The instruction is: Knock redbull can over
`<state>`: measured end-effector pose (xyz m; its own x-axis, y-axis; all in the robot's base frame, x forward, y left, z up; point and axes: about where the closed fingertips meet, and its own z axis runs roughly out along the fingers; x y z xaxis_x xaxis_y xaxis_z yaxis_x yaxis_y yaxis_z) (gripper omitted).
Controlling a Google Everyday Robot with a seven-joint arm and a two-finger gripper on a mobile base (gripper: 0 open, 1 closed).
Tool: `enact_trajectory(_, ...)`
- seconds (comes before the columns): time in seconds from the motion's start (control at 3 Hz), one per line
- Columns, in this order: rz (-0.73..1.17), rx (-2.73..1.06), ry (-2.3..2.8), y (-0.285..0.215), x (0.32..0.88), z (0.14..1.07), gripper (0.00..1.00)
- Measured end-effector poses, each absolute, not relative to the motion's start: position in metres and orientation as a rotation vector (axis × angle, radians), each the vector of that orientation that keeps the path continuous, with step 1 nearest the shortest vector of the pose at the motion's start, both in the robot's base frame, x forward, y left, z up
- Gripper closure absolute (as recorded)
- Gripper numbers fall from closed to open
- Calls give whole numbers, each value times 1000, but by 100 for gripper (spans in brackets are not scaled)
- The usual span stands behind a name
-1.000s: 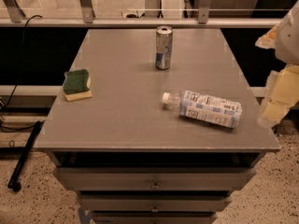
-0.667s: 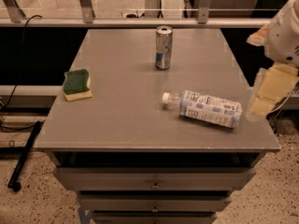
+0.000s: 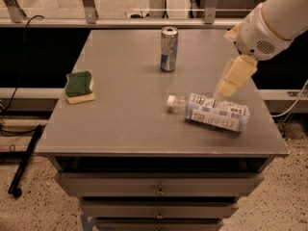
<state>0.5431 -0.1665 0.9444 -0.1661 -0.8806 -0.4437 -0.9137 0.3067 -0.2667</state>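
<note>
The redbull can (image 3: 168, 49) stands upright near the back middle of the grey table (image 3: 125, 114). It is slim, silver and blue, with a silver top rim. My gripper (image 3: 226, 86) hangs over the right part of the table, above the lying bottle and to the right of the can, well apart from it. It touches nothing and holds nothing.
A clear plastic bottle (image 3: 211, 112) with a white-blue label lies on its side at the right front. A green and yellow sponge (image 3: 80, 86) lies at the left. Drawers sit under the table. A railing runs behind it.
My arm has swung in from the right edge over the table, toward the left. The can, bottle and sponge have not moved.
</note>
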Motion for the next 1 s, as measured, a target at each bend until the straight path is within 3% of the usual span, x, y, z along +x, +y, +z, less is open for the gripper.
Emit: enact_trajectory(1.0,401,-1430,1876,-92,643,910,0)
